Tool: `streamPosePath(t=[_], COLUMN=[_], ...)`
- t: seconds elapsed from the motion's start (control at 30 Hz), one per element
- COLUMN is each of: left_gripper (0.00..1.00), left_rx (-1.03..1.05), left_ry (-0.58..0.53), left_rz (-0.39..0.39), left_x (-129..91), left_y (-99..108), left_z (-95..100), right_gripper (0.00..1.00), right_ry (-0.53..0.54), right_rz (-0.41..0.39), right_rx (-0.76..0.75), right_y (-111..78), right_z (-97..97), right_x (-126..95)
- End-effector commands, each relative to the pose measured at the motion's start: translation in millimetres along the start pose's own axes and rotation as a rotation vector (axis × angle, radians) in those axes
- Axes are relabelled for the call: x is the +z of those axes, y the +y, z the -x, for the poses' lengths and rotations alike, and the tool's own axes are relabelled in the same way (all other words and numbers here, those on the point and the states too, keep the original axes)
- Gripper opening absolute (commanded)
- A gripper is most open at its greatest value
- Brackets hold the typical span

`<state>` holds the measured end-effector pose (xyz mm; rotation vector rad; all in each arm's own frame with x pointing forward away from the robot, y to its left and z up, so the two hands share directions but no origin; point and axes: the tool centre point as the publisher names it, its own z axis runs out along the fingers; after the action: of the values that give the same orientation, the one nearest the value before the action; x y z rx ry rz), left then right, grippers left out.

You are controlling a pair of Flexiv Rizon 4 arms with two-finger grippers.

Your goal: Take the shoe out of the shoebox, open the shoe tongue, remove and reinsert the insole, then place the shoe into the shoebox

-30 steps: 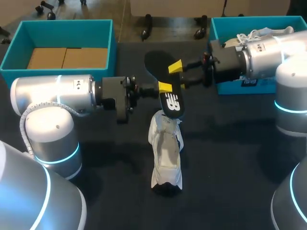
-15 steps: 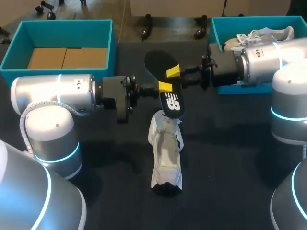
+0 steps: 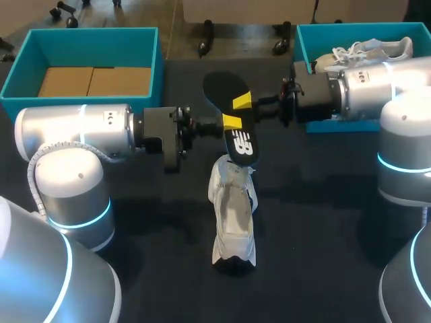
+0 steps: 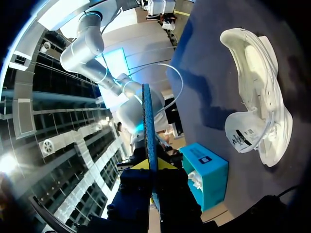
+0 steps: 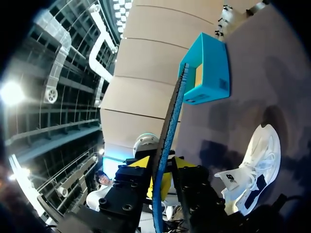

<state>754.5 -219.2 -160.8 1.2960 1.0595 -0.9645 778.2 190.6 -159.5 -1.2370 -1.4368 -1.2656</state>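
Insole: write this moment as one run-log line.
insole out of shoe | left gripper shut on insole | right gripper shut on insole

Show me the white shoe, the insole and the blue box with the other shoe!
white shoe [image 3: 234, 222], head view, its open middle.
insole [image 3: 221, 91], head view, its wide black end.
blue box [image 3: 306, 44], head view, its left wall.

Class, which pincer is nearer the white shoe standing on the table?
Left. The left pincer holds the insole just beyond the shoe; the right pincer sits farther along the insole.
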Motion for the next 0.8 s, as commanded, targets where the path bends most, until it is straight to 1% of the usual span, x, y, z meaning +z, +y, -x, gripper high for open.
streamPosePath(t=[0.03, 0.13, 0.4, 0.43, 0.5, 0.7, 0.8], left_gripper=[0.00, 0.00, 0.00, 0.00, 0.00, 0.00, 0.00], left_rx=[0.003, 0.003, 0.003, 0.003, 0.003, 0.003, 0.003], left_ry=[-0.002, -0.002, -0.002, -0.002, -0.002, -0.002, -0.002], left_rz=[0.003, 0.003, 0.003, 0.003, 0.003, 0.003, 0.003], left_x=[0.9, 0.9, 0.9, 0.9, 0.9, 0.9, 0.9], left_y=[-1.0, -1.0, -1.0, -1.0, -1.0, -1.0, -1.0], left_z=[-0.9, -0.9, -0.9, -0.9, -0.9, -0.9, -0.9], right_gripper=[0.24, 0.25, 0.22, 0.20, 0.13, 0.08, 0.03], right_ry=[0.002, 0.003, -0.001, 0.000, 0.001, 0.004, 0.004], right_rz=[0.008, 0.012, 0.018, 0.018, 0.017, 0.010, 0.007], right_rx=[0.003, 0.007, 0.000, 0.000, -0.001, 0.002, 0.005], right_y=[-2.4, -3.0, -3.0, -2.9, -2.4, -0.6, -0.4], right_z=[0.8, -0.1, -4.5, -4.8, -5.3, -5.6, -5.6], right_x=[2.4, 2.5, 2.2, 2.2, 2.5, 3.6, 3.7])
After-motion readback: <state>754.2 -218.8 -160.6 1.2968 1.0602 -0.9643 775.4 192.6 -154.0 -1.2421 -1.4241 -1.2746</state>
